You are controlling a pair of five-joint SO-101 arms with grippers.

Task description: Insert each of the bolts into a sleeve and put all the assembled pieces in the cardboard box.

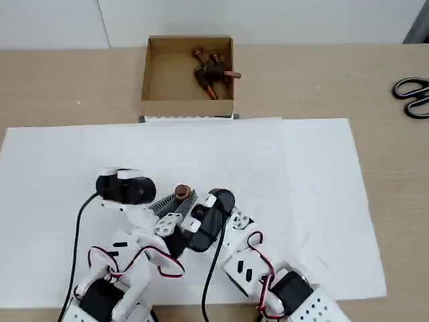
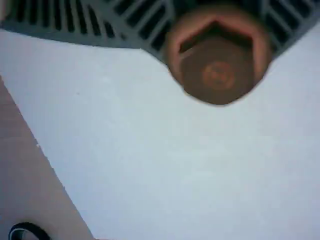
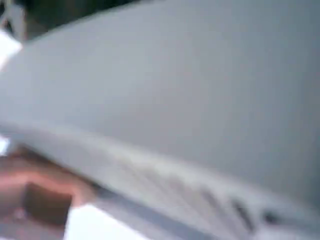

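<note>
The left gripper (image 1: 173,202) sits around the middle of the white paper (image 1: 308,201). Its ribbed jaws are clamped on a bolt (image 1: 181,192). In the left wrist view the hexagonal head (image 2: 217,70) faces the camera, so the shank runs away down the jaws. I cannot tell whether it carries a sleeve.

Just right of the bolt, and touching or nearly so, is the right gripper (image 1: 201,213). I cannot tell whether it is apart or together.

The cardboard box (image 1: 144,74) lies straight ahead at the paper's far edge and already holds assembled pieces (image 1: 211,72). The left arm is the better placed to carry the bolt there.
</note>
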